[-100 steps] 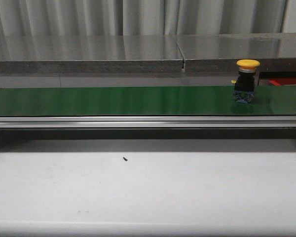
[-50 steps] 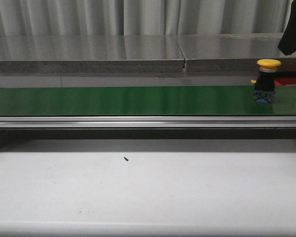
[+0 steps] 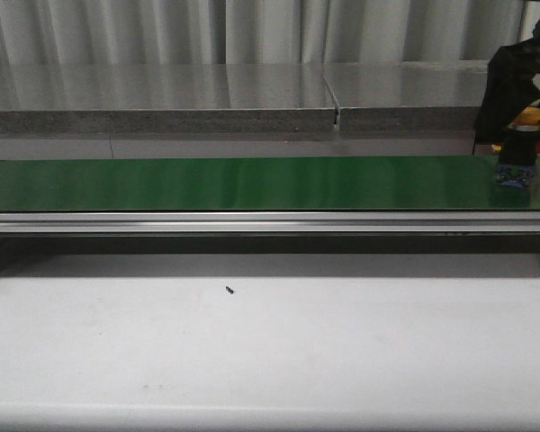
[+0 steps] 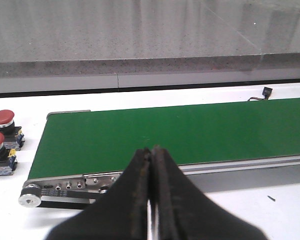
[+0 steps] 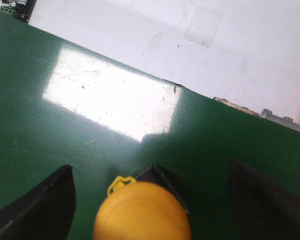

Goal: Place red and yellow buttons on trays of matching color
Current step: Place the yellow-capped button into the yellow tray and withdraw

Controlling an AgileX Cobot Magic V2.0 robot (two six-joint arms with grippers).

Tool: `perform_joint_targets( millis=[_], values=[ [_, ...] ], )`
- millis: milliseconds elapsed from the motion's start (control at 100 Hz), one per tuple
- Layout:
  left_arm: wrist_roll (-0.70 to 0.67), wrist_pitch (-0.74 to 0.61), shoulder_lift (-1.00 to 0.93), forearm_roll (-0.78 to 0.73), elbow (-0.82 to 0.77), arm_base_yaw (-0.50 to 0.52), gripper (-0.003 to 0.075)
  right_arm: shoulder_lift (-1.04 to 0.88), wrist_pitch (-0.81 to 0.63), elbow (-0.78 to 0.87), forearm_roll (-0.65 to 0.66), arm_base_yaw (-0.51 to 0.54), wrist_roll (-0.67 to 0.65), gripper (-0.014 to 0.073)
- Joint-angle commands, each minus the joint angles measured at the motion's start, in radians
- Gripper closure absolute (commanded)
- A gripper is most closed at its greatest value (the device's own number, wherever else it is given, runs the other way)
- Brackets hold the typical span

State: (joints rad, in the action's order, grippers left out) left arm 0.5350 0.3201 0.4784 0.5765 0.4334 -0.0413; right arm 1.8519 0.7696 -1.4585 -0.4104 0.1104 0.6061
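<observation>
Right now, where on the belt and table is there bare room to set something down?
The green belt is bare from its left end up to the yellow button, where the right gripper crowds its right end. The white table in front holds only a small black speck. Two red buttons sit beyond the belt's left end.

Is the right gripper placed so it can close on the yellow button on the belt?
Probably yes. The right gripper is open, a finger on each side of the yellow button, and nothing shows between them on the green belt.
</observation>
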Motion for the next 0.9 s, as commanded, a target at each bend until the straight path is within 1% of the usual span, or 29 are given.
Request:
perform_joint_targets(
  millis=[0, 30, 80, 130, 150, 200, 270, 300, 420, 540, 680, 890],
  values=[
    [-0.004, -0.067, 0.005, 0.023, 0.027, -0.009, 0.0739, -0.015, 0.000, -0.052, 0.007, 0.008, -0.024, 0.0026],
    [-0.004, -0.067, 0.005, 0.023, 0.027, -0.009, 0.0739, -0.007, 0.006, -0.055, 0.032, 0.008, -0.043, 0.0060],
    [-0.004, -0.067, 0.005, 0.023, 0.027, -0.009, 0.0739, -0.002, 0.015, -0.057, 0.072, 0.008, -0.080, 0.0147],
    [-0.004, -0.067, 0.005, 0.023, 0.027, -0.009, 0.0739, 0.000, 0.030, -0.058, 0.109, 0.008, -0.108, 0.0272],
    [-0.004, -0.067, 0.005, 0.023, 0.027, -0.009, 0.0739, 0.000, 0.037, -0.061, 0.121, 0.008, -0.114, 0.0304],
    [-0.004, -0.067, 0.005, 0.023, 0.027, -0.009, 0.0739, -0.002, 0.059, -0.068, 0.142, 0.008, -0.118, 0.0419],
    [-0.004, -0.067, 0.005, 0.023, 0.027, -0.009, 0.0739, -0.006, 0.108, -0.091, 0.146, 0.013, -0.118, 0.0505],
    [-0.004, -0.067, 0.005, 0.023, 0.027, -0.009, 0.0739, -0.012, 0.125, -0.100, 0.146, 0.013, -0.119, 0.0517],
    [-0.004, -0.067, 0.005, 0.023, 0.027, -0.009, 0.0739, -0.065, 0.178, -0.118, 0.146, 0.031, -0.158, 0.0517],
    [-0.004, -0.067, 0.005, 0.023, 0.027, -0.009, 0.0739, -0.147, 0.197, -0.090, 0.147, 0.062, -0.169, 0.0517],
    [-0.004, -0.067, 0.005, 0.023, 0.027, -0.009, 0.0739, -0.258, 0.165, 0.027, 0.147, 0.120, -0.195, 0.0517],
    [-0.004, -0.067, 0.005, 0.023, 0.027, -0.009, 0.0739, -0.383, 0.127, 0.266, 0.148, 0.242, -0.280, 0.0517]
  ],
)
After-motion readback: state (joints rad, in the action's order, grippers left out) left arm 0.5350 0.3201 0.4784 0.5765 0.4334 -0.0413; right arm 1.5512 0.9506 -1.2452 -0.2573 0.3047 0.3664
